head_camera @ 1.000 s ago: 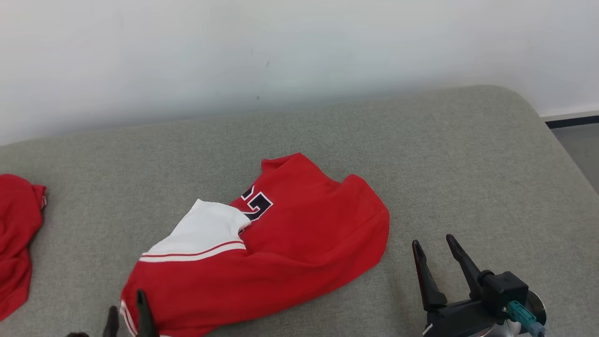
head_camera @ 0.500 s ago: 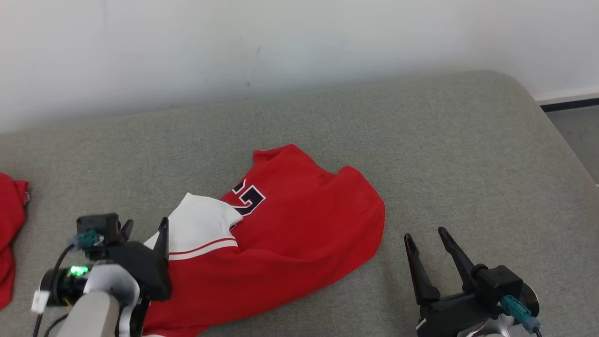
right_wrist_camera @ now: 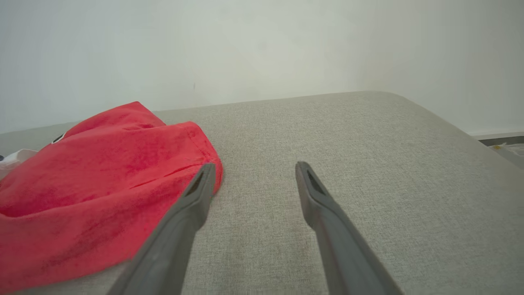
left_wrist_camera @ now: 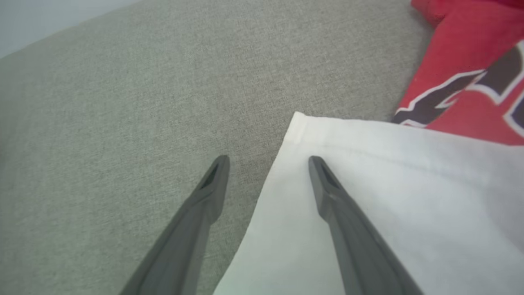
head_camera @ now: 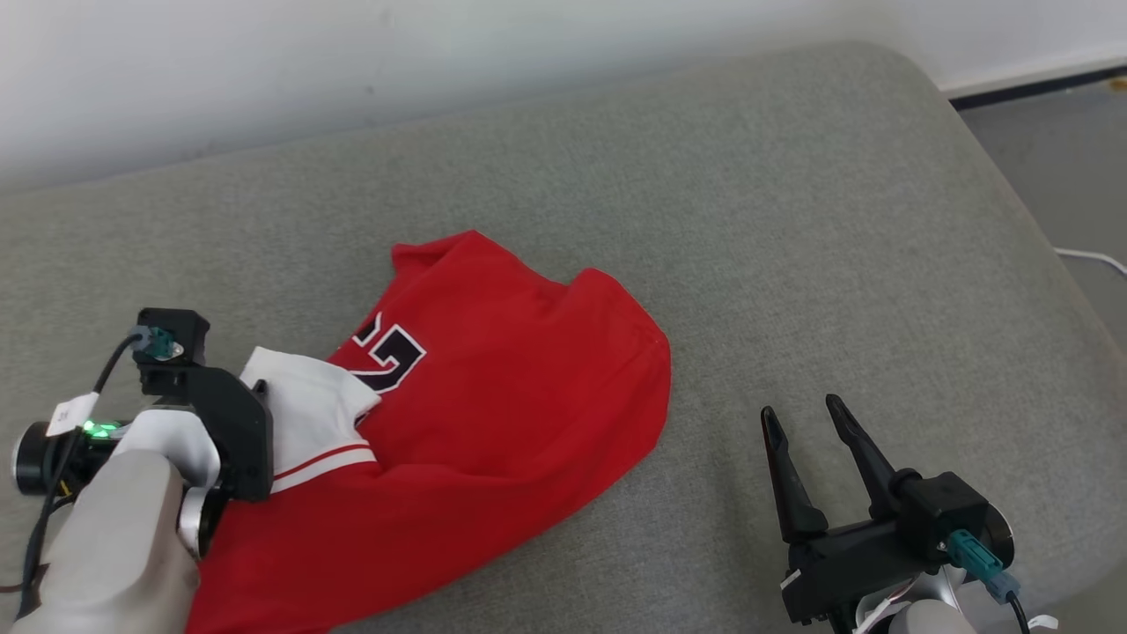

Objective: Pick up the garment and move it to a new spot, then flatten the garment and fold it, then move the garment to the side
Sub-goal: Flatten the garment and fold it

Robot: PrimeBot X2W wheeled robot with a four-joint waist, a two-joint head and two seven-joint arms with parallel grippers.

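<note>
The left hand (left_wrist_camera: 268, 162) is hanging with its fingers spread wide and gripping nothing. They are straddling the side edge of the white panel (left_wrist_camera: 368, 196) of the garment (left_wrist_camera: 462, 53), one finger over the white cloth and the other over the bare cushion (left_wrist_camera: 123, 102). Whether the tips are touching the cloth I cannot tell. In the head view this arm's wrist is covering the panel's left corner.

The right hand (head_camera: 799, 409) is likewise standing wide open and empty. It is hovering over bare cushion just to the right of the garment, near its red hem but apart from it.

The garment, a red jersey, is lying crumpled and part-folded in the middle of the cushion, nearer the robot's left. Its long axis is running diagonally, from the near left by the left arm to the far right. The panel is sitting at its left side, and a dark numeral (head_camera: 392, 348) is showing beside it, toward the far edge. A wall (head_camera: 264, 70) is rising behind the cushion.
</note>
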